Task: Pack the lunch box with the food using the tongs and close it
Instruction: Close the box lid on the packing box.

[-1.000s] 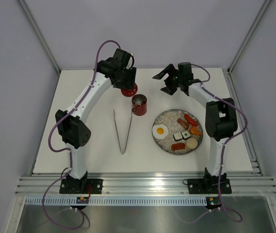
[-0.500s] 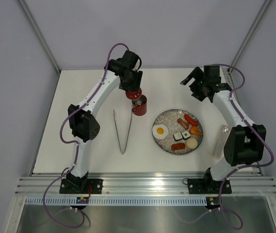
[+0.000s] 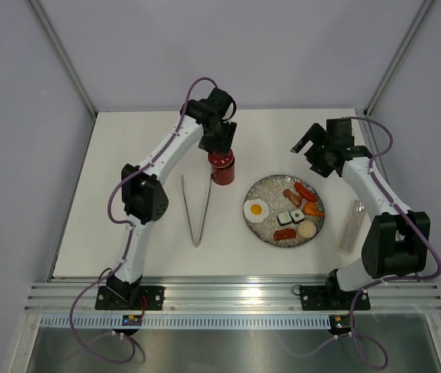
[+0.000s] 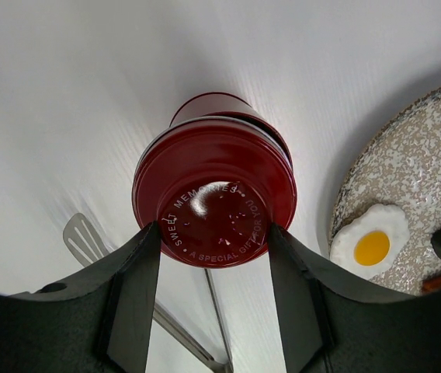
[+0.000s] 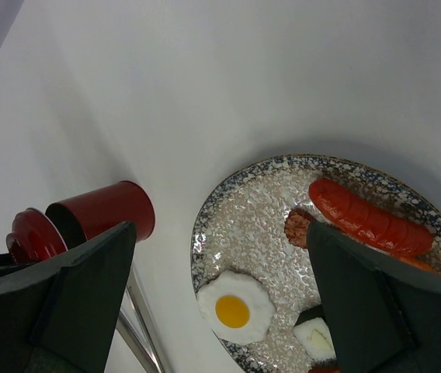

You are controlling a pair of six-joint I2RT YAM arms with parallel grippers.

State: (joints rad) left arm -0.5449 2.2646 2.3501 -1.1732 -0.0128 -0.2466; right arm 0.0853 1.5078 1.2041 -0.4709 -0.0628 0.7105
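Desk: a white desk (image 3: 127,194) is seen from above, with two white-and-black arms mounted at its near edge.
Lunch box: a small red lunch box (image 3: 223,171) is stood upright near the middle of the desk, closer to the far edge than to the near one.
Lid: the round red lid (image 4: 214,194), with raised lettering on its top, is held directly over the lunch box. Whether it is touching the rim cannot be told.
Left gripper: the left gripper (image 4: 213,233) is pinched on the lid, with one black finger pressed against each side.
Right gripper: the right gripper (image 3: 304,140) is spread wide with nothing between its fingers, and is held above the desk toward the far right corner, just beyond the plate.
Tongs: the silver tongs (image 3: 197,235) are laid flat on the desk just left of the plate, joined end toward the near edge, tips toward the lunch box.
Plate: a speckled grey plate (image 3: 269,189) is set right of the desk's centre.
Food: a fried egg (image 3: 256,208), sausages (image 3: 304,190), sushi rolls (image 3: 290,217), a carrot piece (image 3: 313,209) and a pale bun (image 3: 307,229) are all lying on the plate.
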